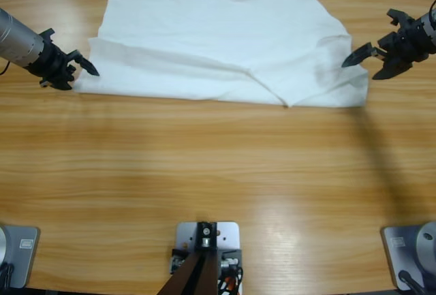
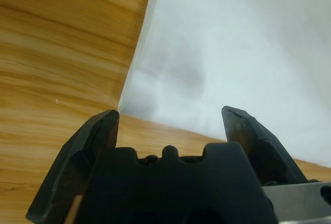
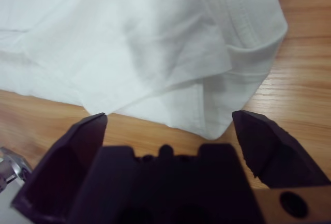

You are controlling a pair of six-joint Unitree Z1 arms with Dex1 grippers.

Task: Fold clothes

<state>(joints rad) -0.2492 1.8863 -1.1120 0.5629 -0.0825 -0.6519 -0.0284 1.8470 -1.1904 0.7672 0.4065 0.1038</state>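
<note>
Nearest my overhead camera is the bare front half of the long, pale-grained wooden table (image 1: pixel 218 172); everything that matters sits toward the far edge.

At the left, my left gripper (image 1: pixel 80 67) hangs just beside the near-left corner of the plain white short-sleeved cotton T-shirt (image 1: pixel 225 43), its black jaws spread wide and holding nothing. Its wrist view shows the cloth's edge (image 2: pixel 135 74) just ahead of the jaws, with wood between.

The shirt itself lies spread across the far middle of the table, part-folded, I judge: a layer is doubled over with a diagonal crease running to the near edge.

At the right, my right gripper (image 1: pixel 364 60) hovers at the shirt's right edge, jaws likewise wide and empty. Its wrist view looks onto a layered, hemmed corner (image 3: pixel 217 115).

I reckon I'm at the approach for the next fold. Both grippers need to drop, slide a jaw beneath every layer at their corners, and close together.
</note>
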